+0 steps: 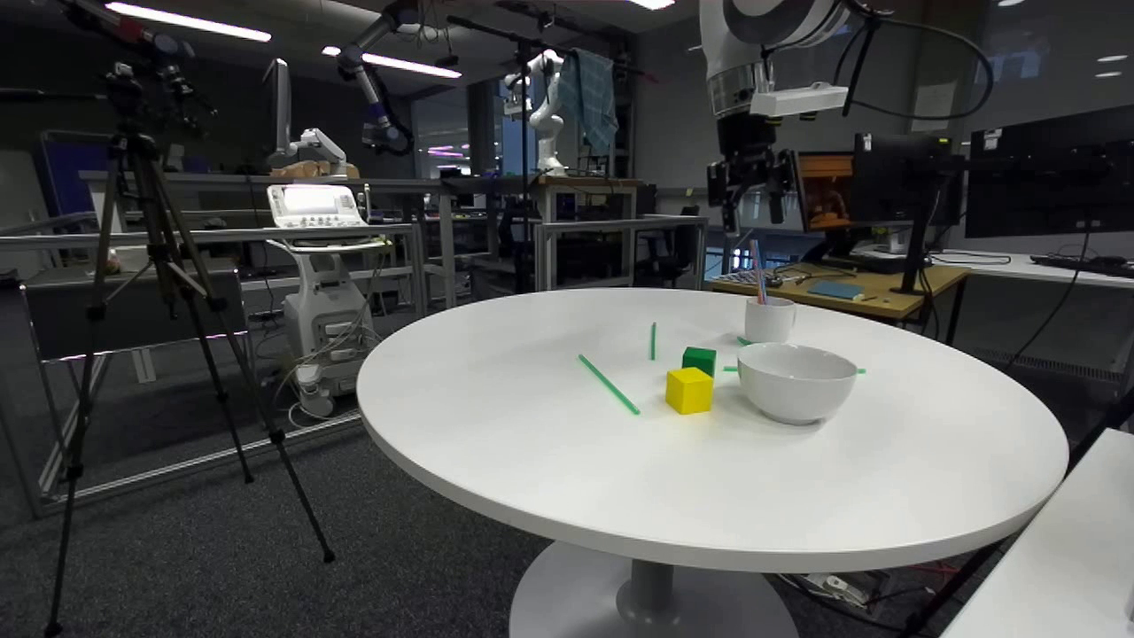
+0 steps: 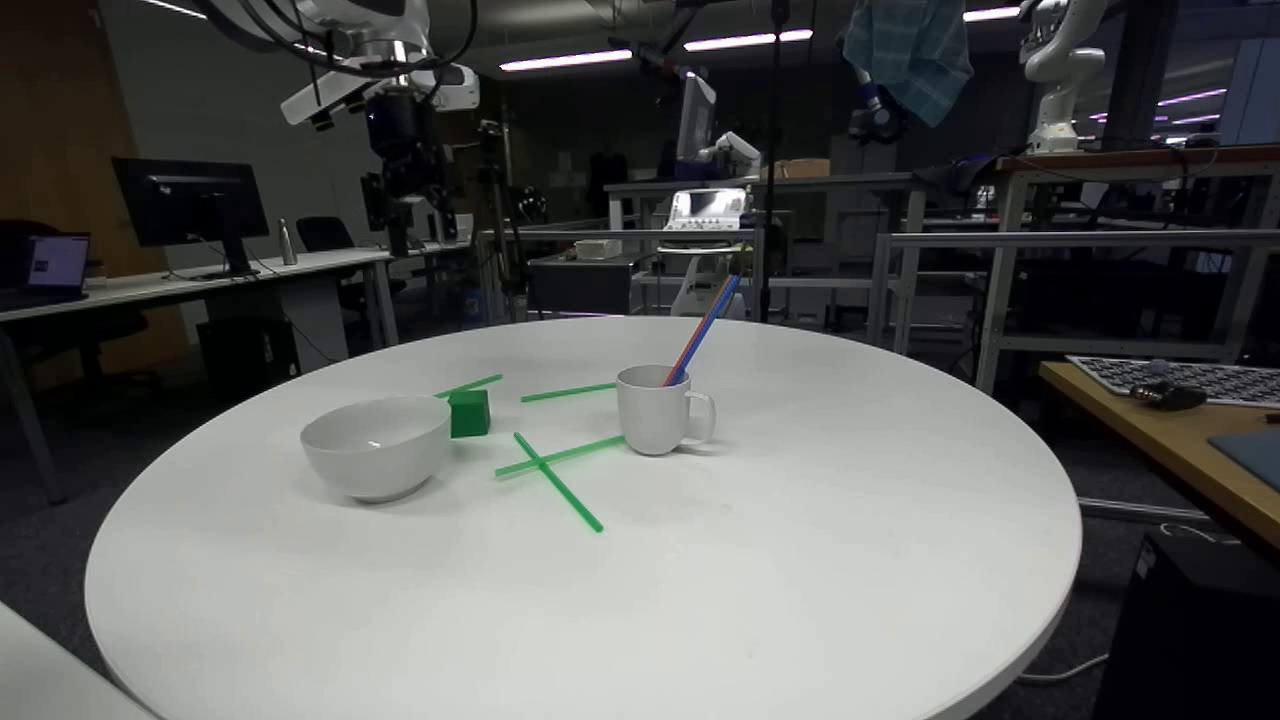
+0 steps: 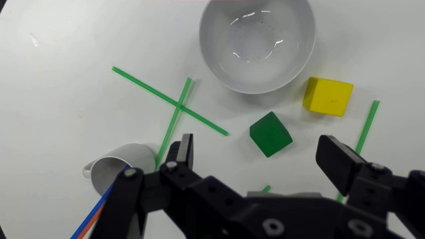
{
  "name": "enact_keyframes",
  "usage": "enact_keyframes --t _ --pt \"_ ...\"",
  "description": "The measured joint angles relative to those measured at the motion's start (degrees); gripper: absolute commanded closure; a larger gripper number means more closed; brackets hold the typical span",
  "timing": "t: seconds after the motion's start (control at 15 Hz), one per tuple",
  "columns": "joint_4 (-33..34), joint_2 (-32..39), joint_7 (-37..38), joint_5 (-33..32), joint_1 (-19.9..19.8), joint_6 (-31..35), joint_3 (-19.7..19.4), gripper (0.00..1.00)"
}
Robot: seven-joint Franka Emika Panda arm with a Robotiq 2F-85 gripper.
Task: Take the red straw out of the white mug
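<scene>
The white mug point(image 1: 770, 322) stands upright on the round table, also in an exterior view point(image 2: 652, 412) and at the lower left of the wrist view point(image 3: 136, 156). The red straw point(image 2: 689, 346) leans out of the mug beside a blue straw point(image 2: 714, 318). Their lower ends are hidden inside the mug. In the wrist view the red straw point(image 3: 90, 221) is partly covered by the blue straw and a finger. My gripper point(image 3: 256, 142) is open and empty, high above the table. It also shows in both exterior views point(image 1: 753, 214) point(image 2: 423, 236), off to the side of the mug.
A white bowl point(image 3: 229, 81), a green cube point(image 3: 270, 134) and a yellow cube point(image 3: 330, 97) sit on the table point(image 1: 496, 425). Several green straws point(image 3: 146, 87) lie around them. Two cross near the mug, and one end lies close to its base.
</scene>
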Motion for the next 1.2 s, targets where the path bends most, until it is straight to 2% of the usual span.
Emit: enact_keyframes --t 0.47,1.2 --pt "3.16 0.05 -1.79 0.03 -2.5 0.01 -2.25 0.0" --pt "3.61 0.13 -2.25 0.04 -2.68 0.01 -2.76 0.0"
